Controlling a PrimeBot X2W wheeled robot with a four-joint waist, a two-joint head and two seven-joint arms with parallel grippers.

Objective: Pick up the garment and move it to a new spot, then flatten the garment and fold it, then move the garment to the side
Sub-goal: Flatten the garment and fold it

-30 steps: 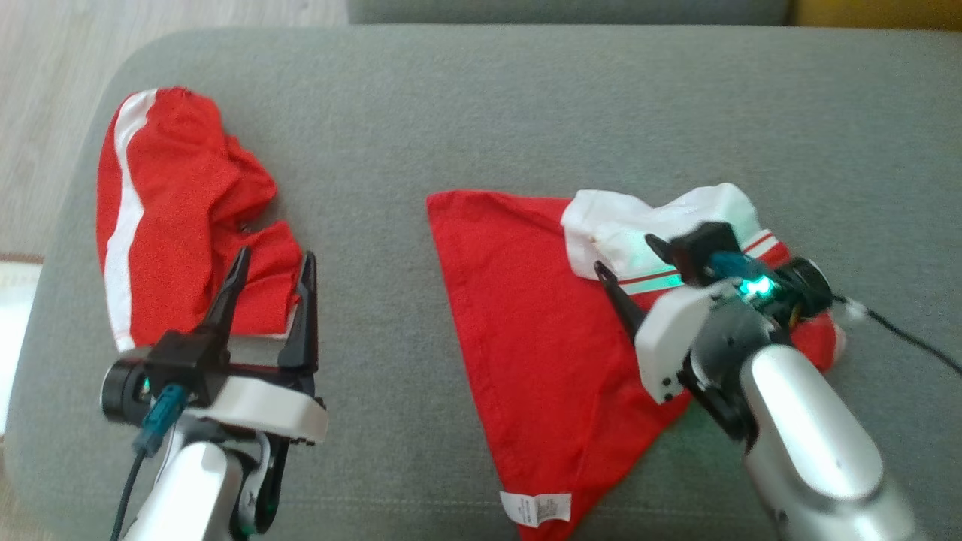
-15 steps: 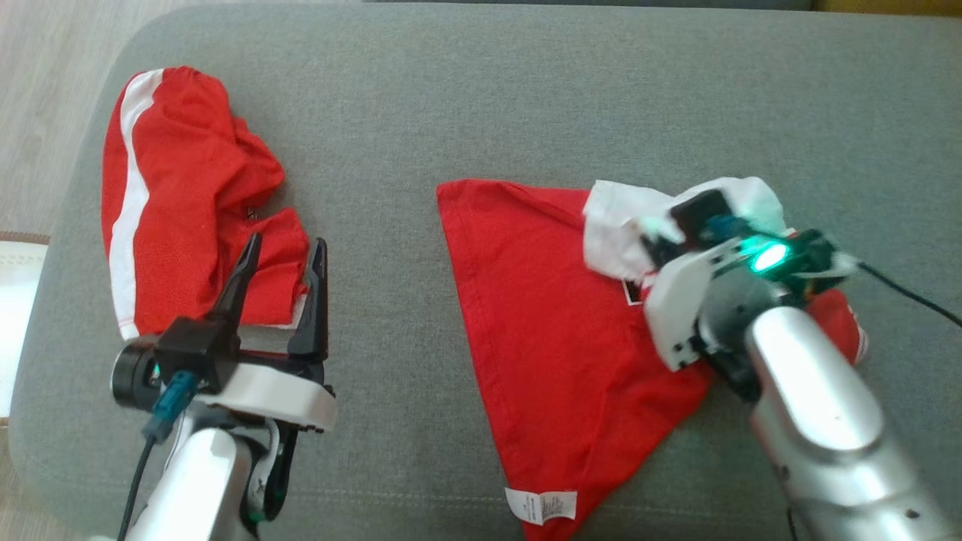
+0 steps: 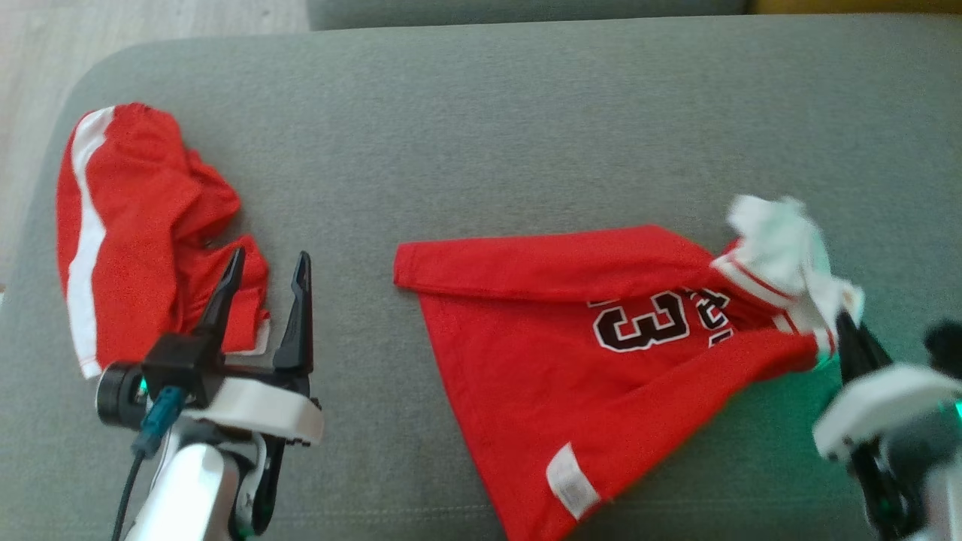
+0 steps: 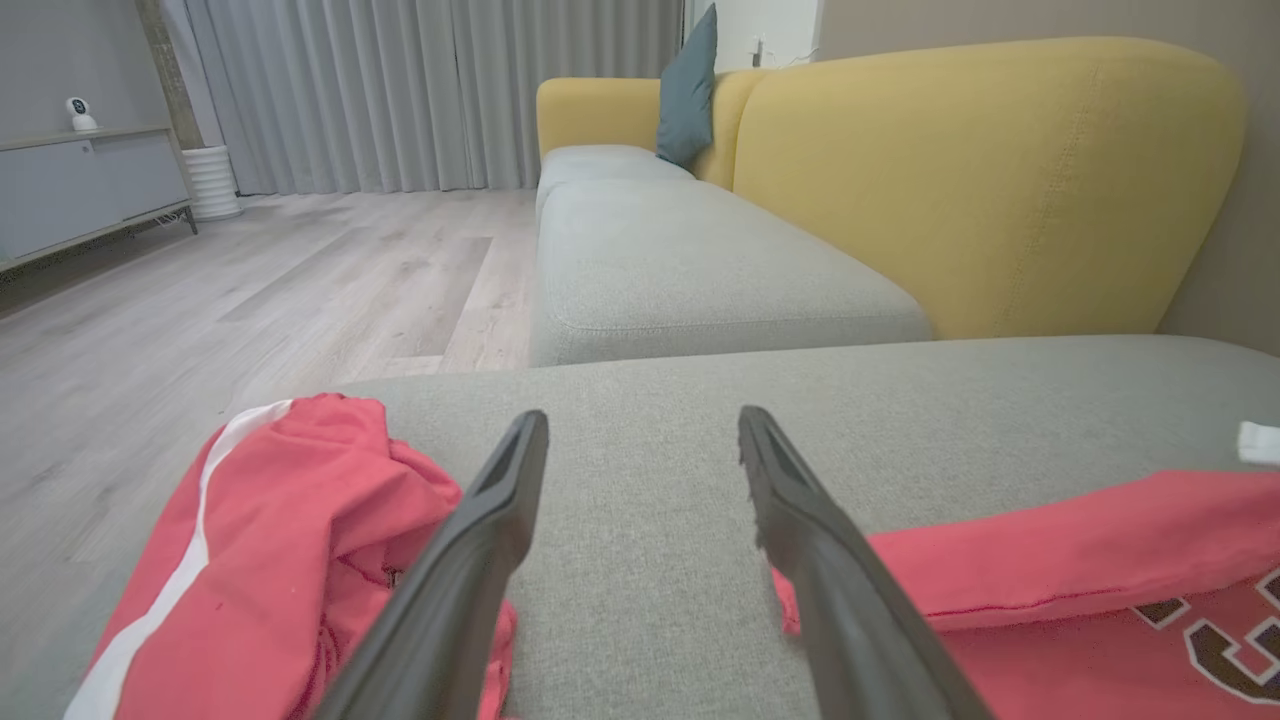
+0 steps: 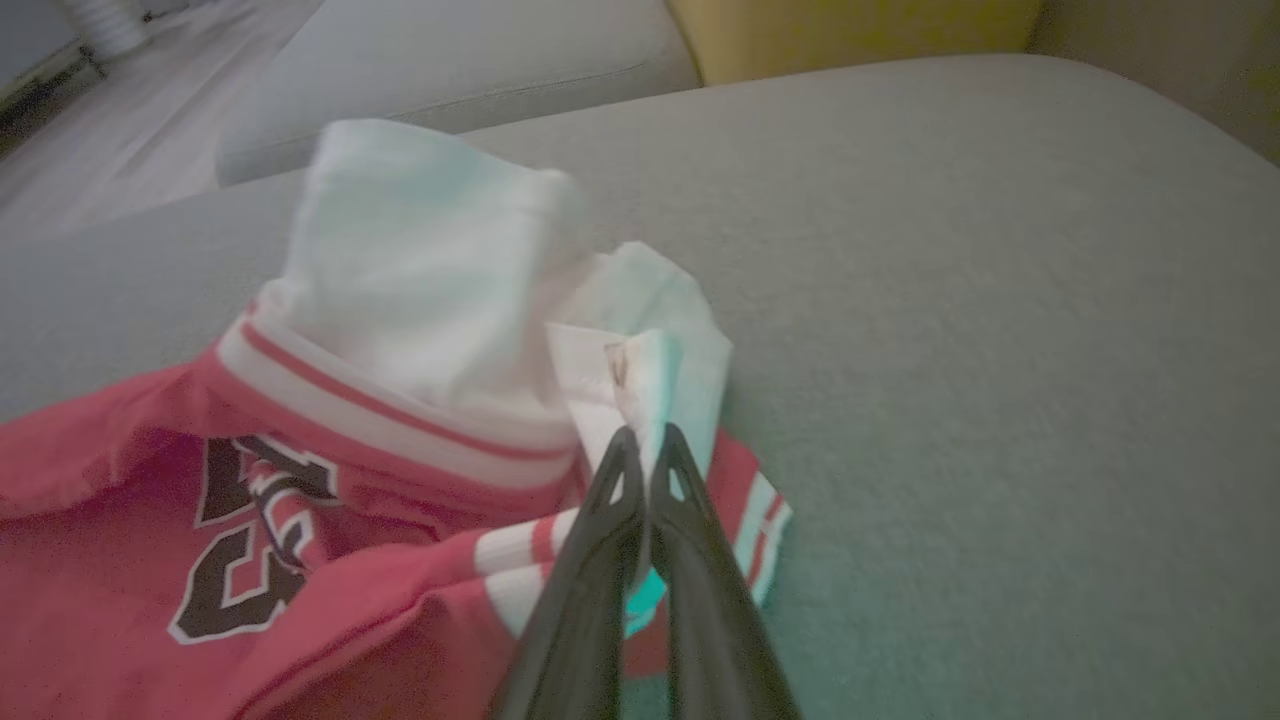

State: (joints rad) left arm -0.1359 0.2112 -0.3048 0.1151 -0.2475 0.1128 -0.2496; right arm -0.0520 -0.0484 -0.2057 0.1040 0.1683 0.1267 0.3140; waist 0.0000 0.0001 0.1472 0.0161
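The garment (image 3: 586, 361) is a red jersey with a black-and-white number and white sleeve cloth, lying partly spread on the grey cushion (image 3: 488, 128). My right gripper (image 3: 845, 323) is at its right end, shut on a pinch of the white cloth; the right wrist view has the closed right gripper (image 5: 648, 440) with the garment's white fabric (image 5: 420, 290) bunched just beyond it. My left gripper (image 3: 269, 259) stands open at the red shorts' right edge, apart from the jersey. In the left wrist view the left gripper (image 4: 642, 420) has nothing between its fingers, and the garment's edge (image 4: 1050, 560) lies to its right.
Crumpled red shorts with a white stripe (image 3: 135, 218) lie at the cushion's left end, just left of my left gripper, also the shorts (image 4: 290, 540). A yellow sofa back (image 4: 980, 180) rises behind. Wooden floor (image 3: 45, 45) lies beyond the cushion's left edge.
My right gripper has shut on the white cloth and drawn it right and toward me; the jersey has unfolded, showing its number. The camera has shifted. The left arm stays put.
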